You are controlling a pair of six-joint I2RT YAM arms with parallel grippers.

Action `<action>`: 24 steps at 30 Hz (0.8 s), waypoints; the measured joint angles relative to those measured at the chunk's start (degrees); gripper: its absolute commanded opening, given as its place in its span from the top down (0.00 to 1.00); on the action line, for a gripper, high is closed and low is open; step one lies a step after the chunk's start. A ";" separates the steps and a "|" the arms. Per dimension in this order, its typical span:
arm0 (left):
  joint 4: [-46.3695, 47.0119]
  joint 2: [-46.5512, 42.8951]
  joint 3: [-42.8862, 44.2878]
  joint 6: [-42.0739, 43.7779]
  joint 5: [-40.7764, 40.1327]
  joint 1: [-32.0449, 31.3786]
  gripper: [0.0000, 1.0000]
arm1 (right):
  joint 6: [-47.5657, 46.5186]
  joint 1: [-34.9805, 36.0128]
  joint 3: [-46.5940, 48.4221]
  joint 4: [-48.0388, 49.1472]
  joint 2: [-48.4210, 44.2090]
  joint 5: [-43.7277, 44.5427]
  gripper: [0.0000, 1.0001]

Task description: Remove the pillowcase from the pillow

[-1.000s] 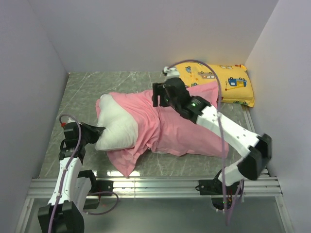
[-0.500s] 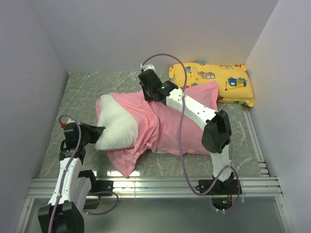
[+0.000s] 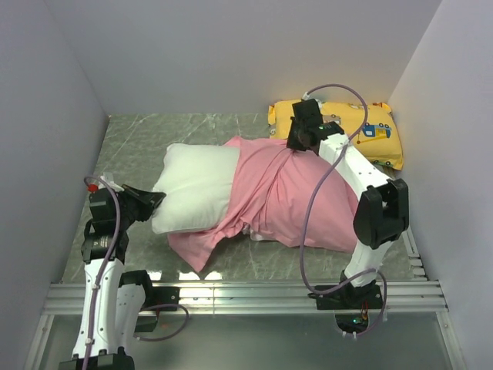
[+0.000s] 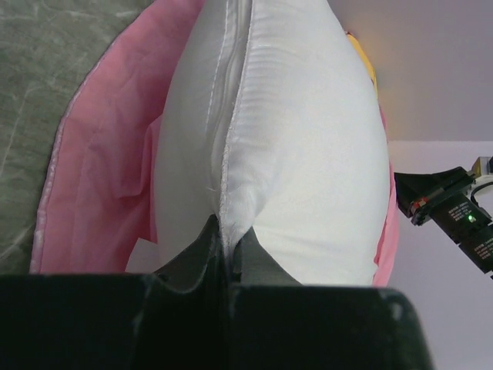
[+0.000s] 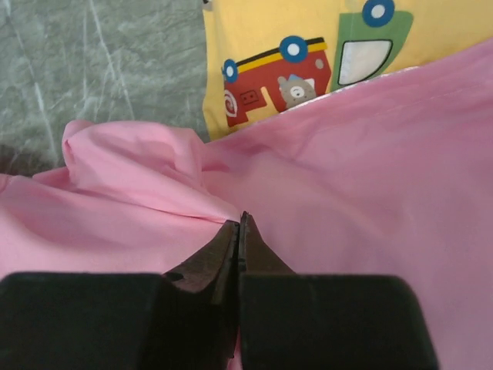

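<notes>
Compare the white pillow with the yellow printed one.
The white pillow is plain and larger; the yellow pillow is smaller, printed with cartoon vehicles. The white pillow sits partly inside the pink pillowcase, its edge pinched by the left end effector; the yellow pillow is ungripped. The yellow pillow lies on the table; the white pillow's left end is held up off it.

The pillowcase (image 3: pixel 289 202) hides the right half of the pillow (image 3: pixel 196 187) and also covers the near edge of the yellow pillow (image 3: pixel 379 137).

The pillowcase (image 3: pixel 293 200) is creased pink cloth with a faint sheen, the pillow (image 3: pixel 196 185) smooth white woven cloth, the table (image 3: pixel 146 139) glossy grey marble-look.
</notes>
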 measured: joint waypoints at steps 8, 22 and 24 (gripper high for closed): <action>-1.20 5.27 3.65 0.96 -3.37 0.81 1.00 | -1.79 8.00 -4.07 -0.31 -9.25 5.40 0.35; -1.18 7.72 6.25 2.40 -5.18 1.16 0.99 | 3.32 45.20 -26.84 5.73 -36.94 16.28 0.32; -1.18 8.00 6.32 2.40 -5.18 1.20 1.00 | 5.09 49.99 -29.46 6.60 -34.36 17.22 0.32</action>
